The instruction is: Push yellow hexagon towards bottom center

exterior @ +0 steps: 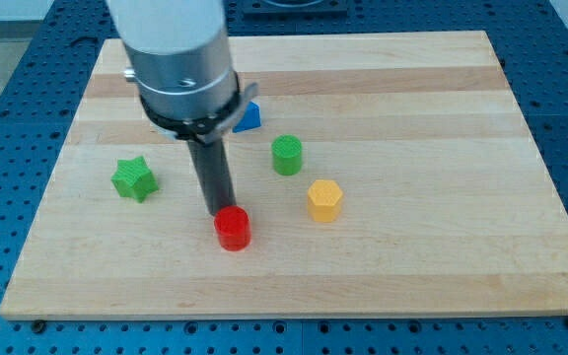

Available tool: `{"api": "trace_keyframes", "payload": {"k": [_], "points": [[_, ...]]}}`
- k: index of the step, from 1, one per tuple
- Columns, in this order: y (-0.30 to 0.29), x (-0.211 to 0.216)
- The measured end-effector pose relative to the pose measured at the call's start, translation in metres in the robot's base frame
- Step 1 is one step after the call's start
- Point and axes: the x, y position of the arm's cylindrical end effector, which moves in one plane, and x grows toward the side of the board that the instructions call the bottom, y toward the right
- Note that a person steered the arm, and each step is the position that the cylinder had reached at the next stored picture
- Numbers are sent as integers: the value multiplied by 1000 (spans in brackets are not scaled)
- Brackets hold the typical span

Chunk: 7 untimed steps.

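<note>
**A:** Right of your tip [218, 211], toward the view's right and almost level with it, sits the yellow hexagon [324, 199]. It stands apart from the tip, with bare board between them.

**B:** What is closest to the tip?

**A:** The red cylinder [233, 228]. It lies just below the tip, touching it or very nearly so. You cannot tell which.

**B:** Is the tip holding anything?

**A:** No. The arm ends in a plain dark rod with nothing to open or close. It can only push.

**B:** Which way does the hexagon need to go?

**A:** Toward the view's bottom and a little left. Your tip is beside the hexagon, not above it, so it likely has to come round to the hexagon's upper side first. The green cylinder [287, 155] stands near that upper side and could be knocked.
</note>
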Motion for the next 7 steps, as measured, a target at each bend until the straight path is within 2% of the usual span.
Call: {"api": "trace_keyframes", "payload": {"k": [4, 7], "points": [[25, -1], [113, 10]]}}
